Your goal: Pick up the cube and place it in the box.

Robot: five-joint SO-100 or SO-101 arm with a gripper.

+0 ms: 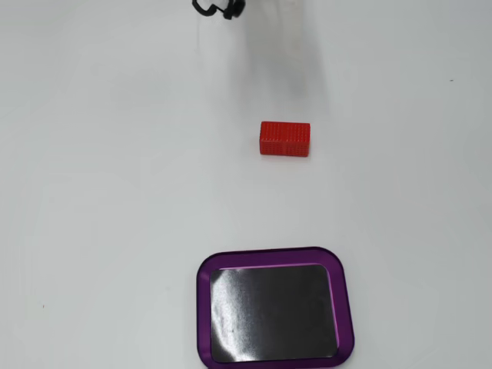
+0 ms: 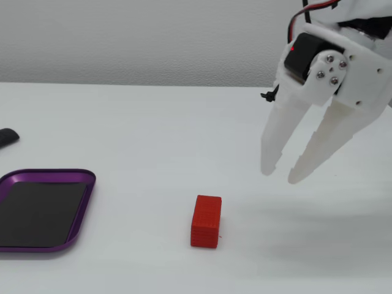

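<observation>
The small red cube [image 1: 285, 139], a block longer than tall with a fine dotted texture, lies on the white table [image 1: 108, 192] well apart from the purple-rimmed box [image 1: 204, 307], whose dark inside holds nothing, while the white gripper [image 2: 281, 176] hangs above the table, jaws slightly spread and holding nothing.

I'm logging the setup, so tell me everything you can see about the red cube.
The cube is a small bright red block, longer than tall, with a fine dotted grid texture that looks like plastic. It lies flat on the white table, alone and untouched. In a fixed view it sits above the tray; in the other it shows one end face, right of the tray, with the gripper raised above and to its right, holding nothing.
</observation>
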